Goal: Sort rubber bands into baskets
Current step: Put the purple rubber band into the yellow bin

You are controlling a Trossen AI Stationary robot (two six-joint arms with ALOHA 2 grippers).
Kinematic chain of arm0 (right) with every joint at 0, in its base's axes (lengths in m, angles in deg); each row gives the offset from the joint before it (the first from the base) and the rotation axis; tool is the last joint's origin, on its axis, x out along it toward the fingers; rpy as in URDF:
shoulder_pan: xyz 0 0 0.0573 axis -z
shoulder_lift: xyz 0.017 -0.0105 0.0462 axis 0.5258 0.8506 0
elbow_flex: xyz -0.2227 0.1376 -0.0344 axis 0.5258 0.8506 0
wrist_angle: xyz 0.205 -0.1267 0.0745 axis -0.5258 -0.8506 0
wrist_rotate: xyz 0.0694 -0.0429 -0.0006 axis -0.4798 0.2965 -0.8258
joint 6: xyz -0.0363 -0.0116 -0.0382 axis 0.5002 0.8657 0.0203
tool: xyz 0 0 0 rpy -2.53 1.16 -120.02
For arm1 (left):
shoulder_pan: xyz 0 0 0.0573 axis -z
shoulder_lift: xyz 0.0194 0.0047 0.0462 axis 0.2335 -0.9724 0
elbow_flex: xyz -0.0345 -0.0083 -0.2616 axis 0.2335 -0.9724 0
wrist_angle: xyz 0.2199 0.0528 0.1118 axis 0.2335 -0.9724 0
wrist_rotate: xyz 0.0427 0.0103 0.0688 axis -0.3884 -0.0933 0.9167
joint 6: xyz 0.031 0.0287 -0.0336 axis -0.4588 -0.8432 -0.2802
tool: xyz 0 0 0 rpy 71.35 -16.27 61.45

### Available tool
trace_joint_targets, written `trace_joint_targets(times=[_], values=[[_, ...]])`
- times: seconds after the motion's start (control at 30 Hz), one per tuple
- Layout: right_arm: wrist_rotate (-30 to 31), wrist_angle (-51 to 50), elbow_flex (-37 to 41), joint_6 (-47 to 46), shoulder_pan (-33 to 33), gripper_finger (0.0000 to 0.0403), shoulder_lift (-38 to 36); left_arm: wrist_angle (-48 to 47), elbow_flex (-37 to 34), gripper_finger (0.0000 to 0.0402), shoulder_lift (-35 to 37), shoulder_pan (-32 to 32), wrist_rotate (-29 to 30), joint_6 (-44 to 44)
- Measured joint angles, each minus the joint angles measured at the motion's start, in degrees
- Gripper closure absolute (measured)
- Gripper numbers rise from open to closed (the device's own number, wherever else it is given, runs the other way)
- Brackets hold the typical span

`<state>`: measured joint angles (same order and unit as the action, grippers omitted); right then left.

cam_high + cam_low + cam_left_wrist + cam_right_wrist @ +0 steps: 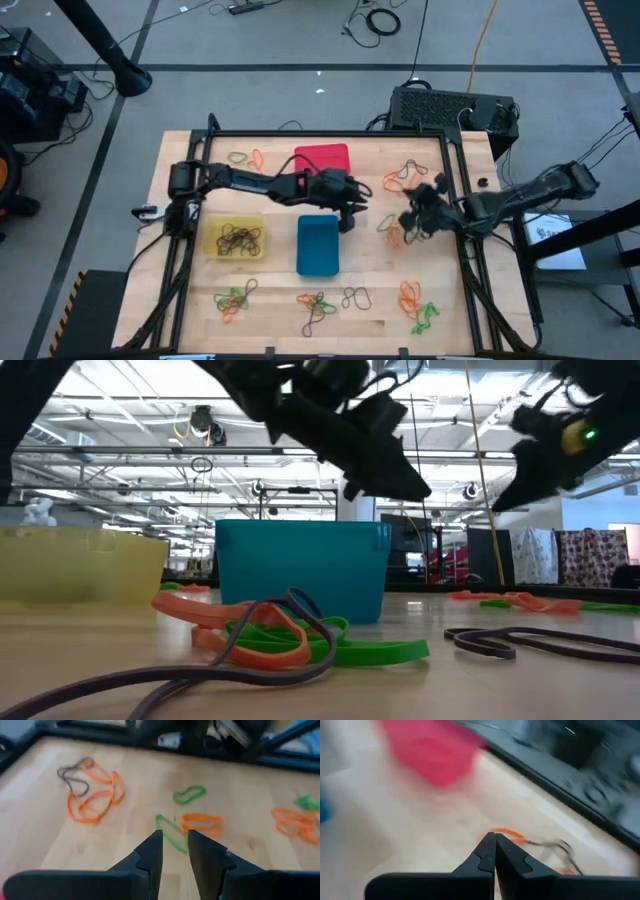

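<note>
The red basket (pixel 322 160), the blue basket (pixel 318 245) and the yellow basket (pixel 234 238) stand mid-table; dark rubber bands lie in the yellow one. Loose orange, green and dark rubber bands lie in clusters on the wood at the far left (pixel 245 158), the right (pixel 405 178) and along the near edge (pixel 318 303). My left gripper (pixel 350 212) hovers by the blue basket's far right corner, slightly open and empty (pixel 175 840). My right gripper (pixel 410 218) is shut (pixel 493 839) above the right-hand bands, with an orange band (pixel 510 834) just beyond its tips.
A black frame (pixel 330 134) borders the table's work area. A black box (pixel 450 108) stands beyond the far right corner. In the low view a tangle of bands (pixel 290 635) lies in front of the blue basket (pixel 300 570). Bare wood shows between the baskets and the near clusters.
</note>
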<state>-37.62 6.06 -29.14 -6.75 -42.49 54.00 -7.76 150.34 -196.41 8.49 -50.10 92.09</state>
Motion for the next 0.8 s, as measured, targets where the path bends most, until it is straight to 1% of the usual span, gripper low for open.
trace_joint_targets(times=[0.07, 0.1, 0.17, 0.23, 0.3, 0.4, 0.47, 0.53, 0.6, 0.7, 0.8], values=[[-1.8, -1.6, 0.0, -0.9, 6.1, 0.0403, -0.2, -1.5, 1.3, 0.0304, -0.4, 0.2, -0.7, -2.7], [-3.7, -1.8, 0.0, -0.8, 9.7, 0.0403, -0.2, -1.5, 1.4, 0.0304, -0.4, 0.2, -0.8, -4.8], [-9.2, -0.7, 0.0, 1.3, 17.2, 0.0403, -0.2, -2.6, 1.4, 0.0304, 0.6, 0.2, -0.9, -6.9], [-15.2, 0.9, 0.0, 4.7, 24.9, 0.0403, 0.1, -2.8, 1.4, 0.0304, 2.2, 0.1, -0.8, -7.6], [-19.9, 3.6, 0.0, 8.6, 32.1, 0.0403, 0.8, -2.5, 1.4, 0.0304, 4.1, 0.0, -0.8, -10.2], [-28.4, 7.4, 0.0, 14.6, 42.8, 0.0403, 3.0, -2.7, 1.5, 0.0305, 6.6, -0.5, -0.7, -12.8], [-34.0, 9.1, 0.0, 17.0, 48.8, 0.0403, 5.4, -2.6, 1.5, 0.0305, 7.4, -0.9, -0.7, -13.3], [-38.1, 11.1, 0.0, 17.7, 53.6, 0.0403, 8.2, -3.3, 1.4, 0.0305, 8.0, -1.5, -0.7, -14.1], [-40.9, 11.0, -0.9, 18.0, 57.5, 0.0403, 11.4, -3.7, 1.4, 0.0305, 8.2, -2.2, -0.6, -15.5], [-42.5, 10.9, -3.1, 20.3, 61.1, 0.0403, 16.6, -4.7, 1.4, 0.0305, 8.1, -3.6, -0.6, -15.9], [-43.0, 10.7, -5.2, 22.5, 62.4, 0.0403, 21.7, -4.9, 1.4, 0.0305, 8.1, -4.8, -0.9, -15.9]])
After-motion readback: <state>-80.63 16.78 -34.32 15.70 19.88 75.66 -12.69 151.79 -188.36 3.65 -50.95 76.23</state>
